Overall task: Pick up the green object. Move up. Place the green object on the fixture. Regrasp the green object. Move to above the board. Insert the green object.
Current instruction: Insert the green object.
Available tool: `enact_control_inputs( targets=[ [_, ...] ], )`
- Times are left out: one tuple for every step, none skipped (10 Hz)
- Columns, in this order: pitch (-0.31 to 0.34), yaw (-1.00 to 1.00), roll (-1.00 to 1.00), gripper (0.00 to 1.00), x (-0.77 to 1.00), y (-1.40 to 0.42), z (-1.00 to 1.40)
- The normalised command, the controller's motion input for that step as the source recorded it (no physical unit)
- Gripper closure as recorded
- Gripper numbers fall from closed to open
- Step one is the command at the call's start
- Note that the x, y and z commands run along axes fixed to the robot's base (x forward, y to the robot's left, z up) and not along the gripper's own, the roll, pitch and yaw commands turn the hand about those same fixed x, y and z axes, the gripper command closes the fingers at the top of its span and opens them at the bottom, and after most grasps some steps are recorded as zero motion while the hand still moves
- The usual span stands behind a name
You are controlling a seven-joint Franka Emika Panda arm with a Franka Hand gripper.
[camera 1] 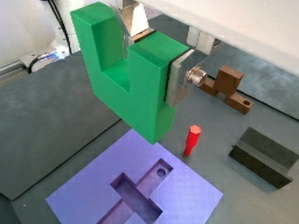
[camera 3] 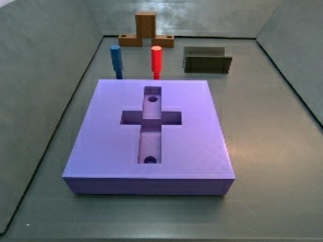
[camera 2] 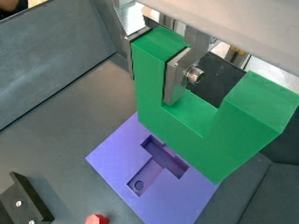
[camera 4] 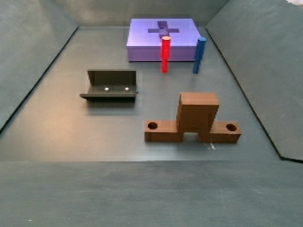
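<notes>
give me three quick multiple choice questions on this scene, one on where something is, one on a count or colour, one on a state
1. Where is the gripper?
A. above the board
B. on the floor
C. behind the brown cross piece

2. How many thin pegs stand by the board?
A. none
B. two
C. four

3. The jaws are
A. open, empty
B. shut on the green object
C. shut on the red peg

A: both wrist views show the board below.
B: a side view shows the red peg and blue peg.
B: the fingers clamp the green object.
</notes>
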Motion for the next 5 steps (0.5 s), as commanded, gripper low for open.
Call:
enact_control_inputs(
  targets=[
    [0.000, 0.00, -0.03, 1.00, 0.04, 0.00, 0.00],
    [-0.033, 0.00, -0.17, 1.00, 0.18, -0.17, -0.05],
    [-0.094, 0.00, -0.22, 1.00, 0.39, -0.33, -0.27],
    [-0.229, -0.08, -0.25, 1.00, 0.39, -0.25, -0.51],
    [-0.273, -0.11, -0.19, 1.00, 0.47, -0.14, -0.57]
  ],
)
